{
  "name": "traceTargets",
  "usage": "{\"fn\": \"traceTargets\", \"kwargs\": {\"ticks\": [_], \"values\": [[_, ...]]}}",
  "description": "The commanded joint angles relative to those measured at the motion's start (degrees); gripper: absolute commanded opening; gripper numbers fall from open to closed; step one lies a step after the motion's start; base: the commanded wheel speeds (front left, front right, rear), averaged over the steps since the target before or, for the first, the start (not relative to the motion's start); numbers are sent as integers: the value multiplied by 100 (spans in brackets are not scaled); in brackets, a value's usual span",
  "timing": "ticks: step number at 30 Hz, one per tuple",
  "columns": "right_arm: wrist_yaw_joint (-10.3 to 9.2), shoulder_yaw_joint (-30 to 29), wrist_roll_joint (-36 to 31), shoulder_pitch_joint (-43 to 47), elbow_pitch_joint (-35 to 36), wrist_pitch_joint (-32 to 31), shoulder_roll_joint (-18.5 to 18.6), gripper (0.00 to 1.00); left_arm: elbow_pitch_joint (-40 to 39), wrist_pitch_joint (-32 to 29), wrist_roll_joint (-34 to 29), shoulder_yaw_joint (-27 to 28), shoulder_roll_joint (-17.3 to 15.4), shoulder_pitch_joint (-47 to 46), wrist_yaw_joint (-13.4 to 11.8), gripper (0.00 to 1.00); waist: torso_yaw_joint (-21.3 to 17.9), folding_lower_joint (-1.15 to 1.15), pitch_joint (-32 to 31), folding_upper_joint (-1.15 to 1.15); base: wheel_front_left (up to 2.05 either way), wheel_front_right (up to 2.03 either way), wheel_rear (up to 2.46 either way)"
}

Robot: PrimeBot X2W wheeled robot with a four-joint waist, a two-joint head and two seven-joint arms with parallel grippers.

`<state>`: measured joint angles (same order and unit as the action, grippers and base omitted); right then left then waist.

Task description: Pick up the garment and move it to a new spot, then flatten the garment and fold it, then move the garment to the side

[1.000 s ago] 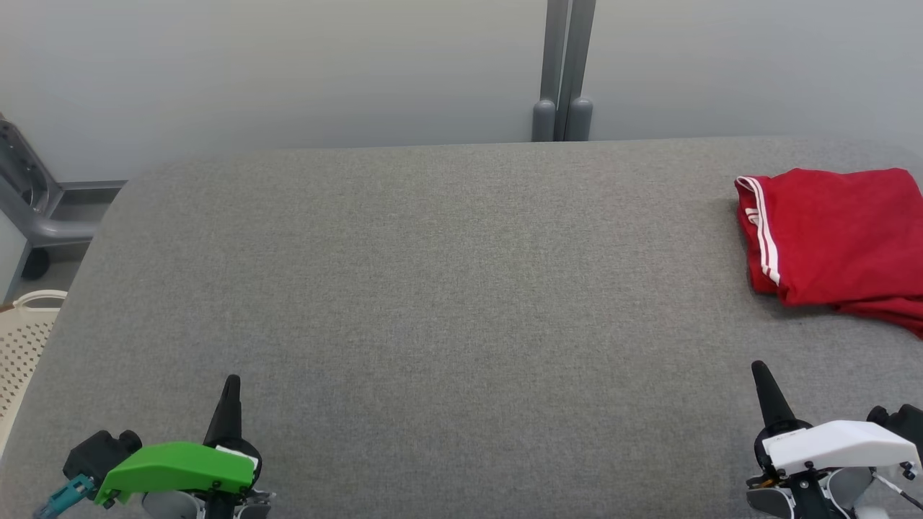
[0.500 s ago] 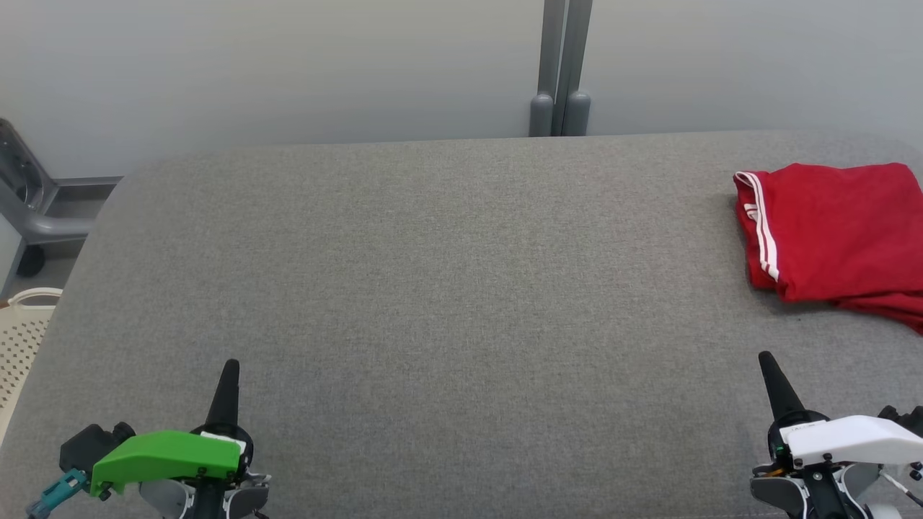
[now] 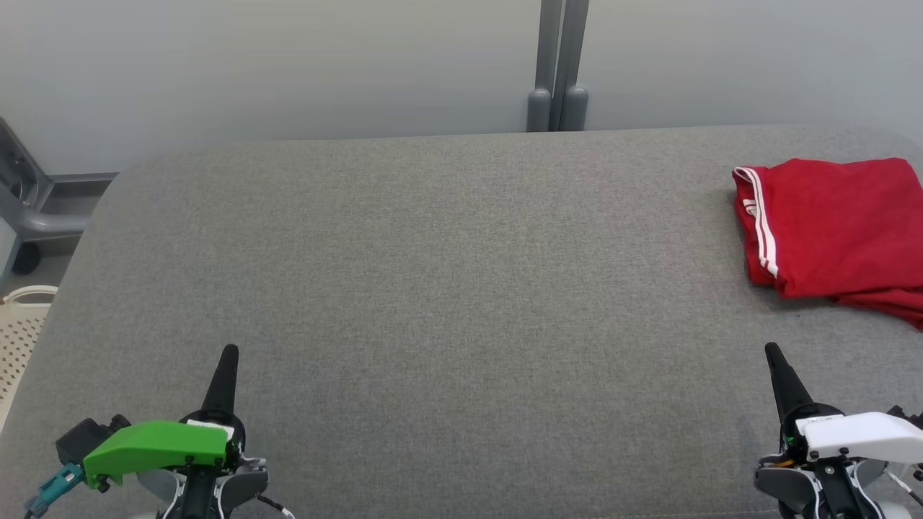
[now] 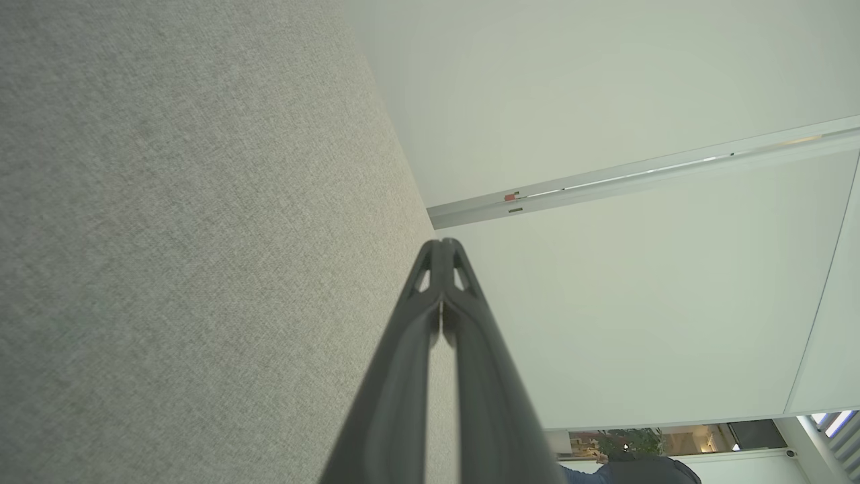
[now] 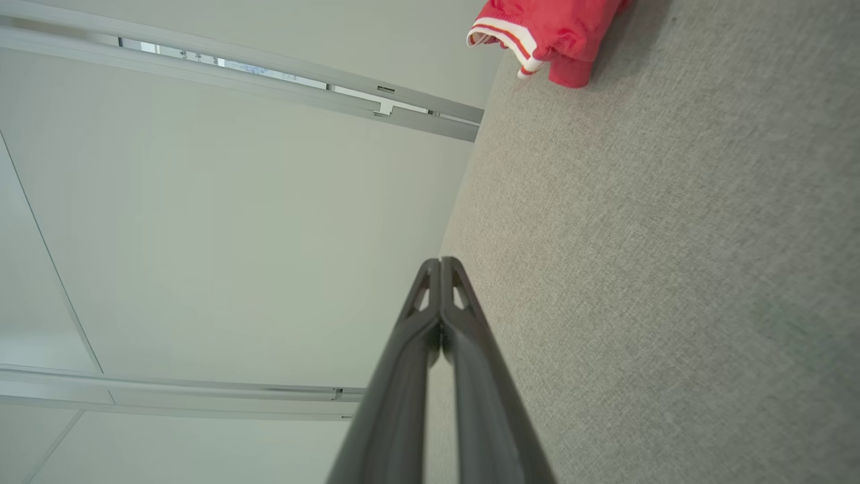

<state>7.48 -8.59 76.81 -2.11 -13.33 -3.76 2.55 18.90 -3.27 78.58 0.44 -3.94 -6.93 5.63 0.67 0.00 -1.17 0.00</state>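
The garment [image 3: 836, 231] is red with white stripes along one edge, folded, lying at the far right of the grey fabric table [image 3: 447, 274]; its striped corner also appears in the right wrist view as the garment [image 5: 544, 30]. My left gripper [image 3: 228, 352] stands near the table's front left, shut and empty, fingers pressed together in the left wrist view as the left gripper [image 4: 441, 245]. My right gripper [image 3: 772, 349] is at the front right, a short way nearer than the garment, shut and empty; in its own view the right gripper [image 5: 440, 263] has its tips touching.
A grey post [image 3: 559, 65] rises behind the table's far edge against a pale wall. A white perforated basket [image 3: 18, 331] and a grey wheeled frame [image 3: 29, 216] stand off the table's left side.
The head camera has tilted, so the whole picture has slid slightly. Both grippers stay shut in about the same places. The garment lies as before.
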Motion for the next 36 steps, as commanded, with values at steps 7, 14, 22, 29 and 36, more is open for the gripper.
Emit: {"fn": "traceTargets", "kwargs": {"ticks": [7, 14, 22, 29, 36], "values": [[3, -53, 419, -90, 112, -72, 39, 0, -59, -103, 364, 80, 28, -199, 83, 0, -15, 0, 29, 0, 0, 0, 0], [3, -81, 732, -95, 155, -120, 41, 0, -70, -171, 668, 121, 46, -251, 109, 0, -28, 0, 56, 0, 0, 0, 0], [3, -111, 1066, -95, 202, -162, 43, 0, -81, -256, 963, 170, 72, -301, 148, 0, -43, 0, 87, 0, 0, 0, 0], [2, -133, 1316, -96, 231, -187, 44, 0, -88, -311, 1171, 204, 91, -346, 173, 0, -54, 0, 110, 0, 0, 0, 0], [2, -158, 1574, -101, 270, -229, 45, 0, -98, -372, 1408, 238, 111, -390, 204, 0, -67, 0, 137, 0, 0, 0, 0]]}}
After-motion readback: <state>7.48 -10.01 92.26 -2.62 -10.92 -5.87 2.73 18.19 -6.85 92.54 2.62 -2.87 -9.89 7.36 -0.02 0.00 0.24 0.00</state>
